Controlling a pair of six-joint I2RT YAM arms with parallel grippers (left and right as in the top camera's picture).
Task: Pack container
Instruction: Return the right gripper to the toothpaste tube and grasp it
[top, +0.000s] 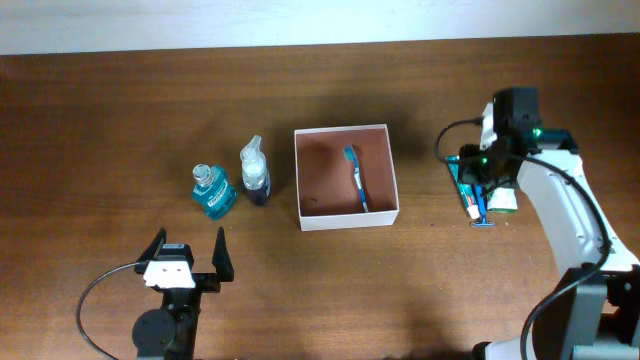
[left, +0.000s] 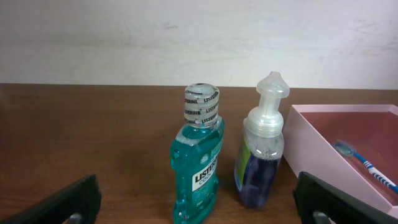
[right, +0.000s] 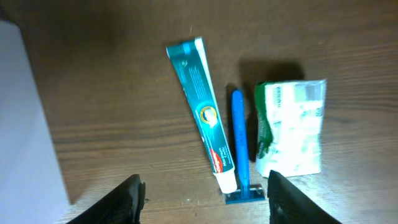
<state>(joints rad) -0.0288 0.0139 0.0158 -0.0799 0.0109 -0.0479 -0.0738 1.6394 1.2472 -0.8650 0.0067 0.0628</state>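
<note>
The container (top: 349, 219), a shallow white-walled box with a reddish-brown floor, sits mid-table with a blue toothbrush (top: 356, 180) inside. To its right lie a teal toothpaste tube (right: 204, 112), a blue razor (right: 240, 146) and a green-and-white packet (right: 291, 127). My right gripper (right: 205, 199) hovers open above them, with the tube's cap end and the razor head showing between its fingers (right: 124, 202). My left gripper (top: 190, 243) is open near the front edge, facing a teal mouthwash bottle (left: 199, 162) and a clear pump bottle (left: 261, 155), touching neither.
The mouthwash bottle (top: 212, 192) and the pump bottle (top: 255, 172) stand upright just left of the container. Its pale wall (right: 25, 124) fills the left side of the right wrist view. Bare wood lies between that wall and the toothpaste.
</note>
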